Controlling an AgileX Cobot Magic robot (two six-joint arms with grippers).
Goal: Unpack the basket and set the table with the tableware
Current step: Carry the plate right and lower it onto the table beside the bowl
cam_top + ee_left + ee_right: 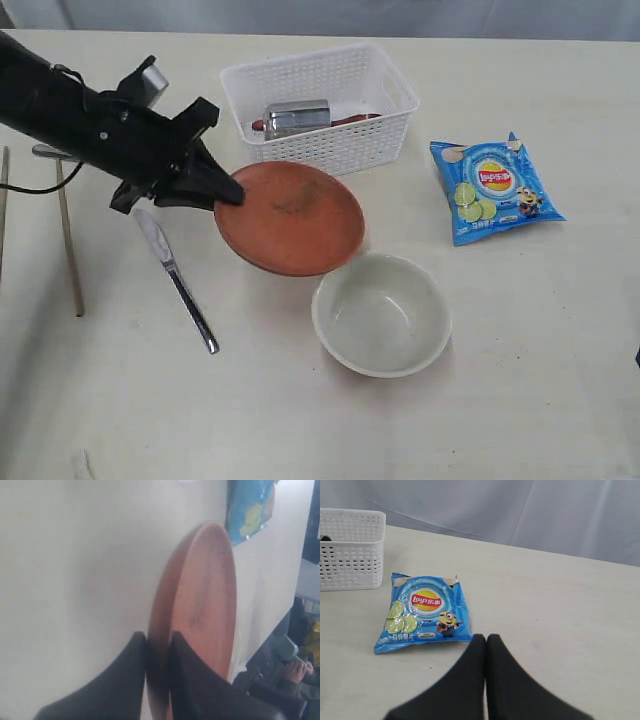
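Note:
My left gripper (226,190) is shut on the left rim of the round brown plate (292,218), which hangs slightly tilted between the white basket (392,92) and the pale bowl (381,314). In the left wrist view the fingers (192,680) pinch the plate's (207,600) edge. Inside the basket lie the steel cup (297,117) and the red-brown spoon (356,118). On the table (520,380) the knife (176,277) lies left of the plate, with a chopstick (68,235) further left. My right gripper (486,638) is shut and empty, near the chip bag (422,611).
The blue chip bag (494,188) lies right of the basket. A second stick (3,205) and a steel handle (48,152) show at the far left, partly behind the left arm. The basket's corner (351,550) appears in the right wrist view.

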